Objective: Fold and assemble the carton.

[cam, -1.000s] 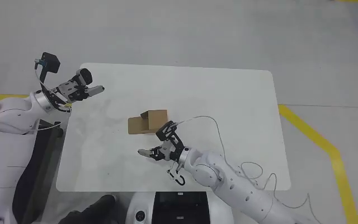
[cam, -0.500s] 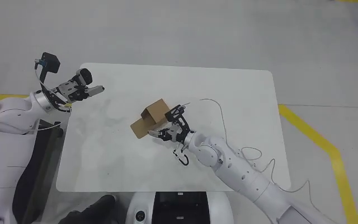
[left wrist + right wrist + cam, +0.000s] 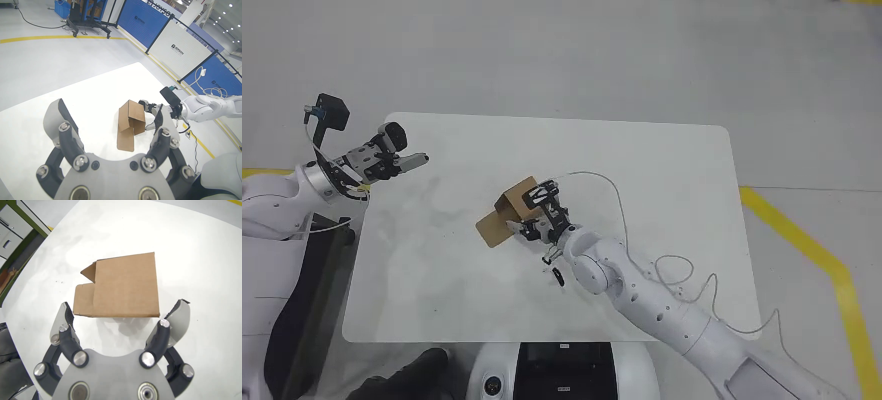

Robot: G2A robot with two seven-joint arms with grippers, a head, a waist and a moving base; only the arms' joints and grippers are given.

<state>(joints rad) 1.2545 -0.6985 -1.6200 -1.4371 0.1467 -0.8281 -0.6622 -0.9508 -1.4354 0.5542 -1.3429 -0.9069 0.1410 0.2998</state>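
Top view shows a white rounded table (image 3: 662, 180) carrying a brown cardboard carton (image 3: 510, 212), half-raised into an open sleeve. The carton sits just ahead of the right gripper (image 3: 123, 305), whose jaws are spread wide and hold nothing; whether they touch it is unclear. The left gripper (image 3: 110, 107) is equally wide and empty, with the carton well beyond it. With nothing bracing the far side, a push would likely slide the light carton or flatten it, and its long loose flap (image 3: 124, 140) could buckle underneath.
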